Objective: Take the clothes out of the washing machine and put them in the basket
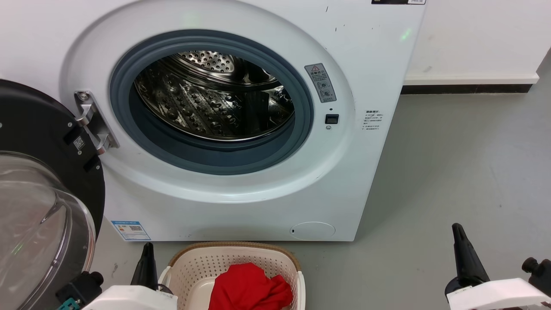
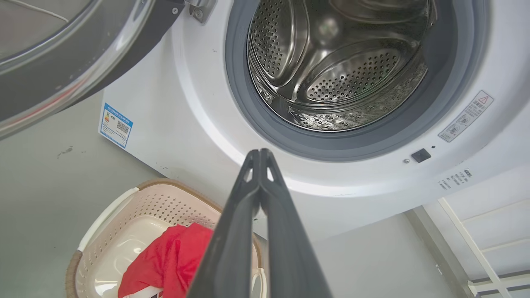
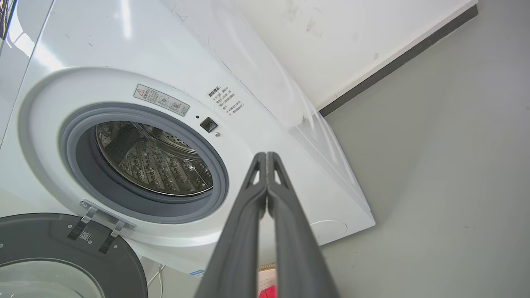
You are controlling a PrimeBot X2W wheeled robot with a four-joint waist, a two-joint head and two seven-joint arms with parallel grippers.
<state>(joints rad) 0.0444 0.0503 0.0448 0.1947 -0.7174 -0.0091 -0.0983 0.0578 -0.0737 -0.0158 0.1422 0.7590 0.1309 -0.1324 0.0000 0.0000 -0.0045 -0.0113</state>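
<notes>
My left pincer (image 2: 260,156) is closed, fingertip against fingertip, before the large white front-loading washing machine (image 2: 186,103). My right pincer (image 3: 267,159) is closed in the same way. The soft red fabric clothes (image 1: 249,286) lie in the small cream perforated plastic basket (image 1: 234,246) on the grey floor (image 1: 452,163), just before the machine.

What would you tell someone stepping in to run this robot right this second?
Left gripper: jaws shut, holding nothing, beside the basket.
Right gripper: jaws shut, holding nothing, over the floor right of the washing machine.
Door stands open; the drum looks empty as far as it shows.
Red clothes lie in the basket, which sits in front of the machine.
Done: unloading, it seems. Left: check the drum's hidden lower front for anything missed.
</notes>
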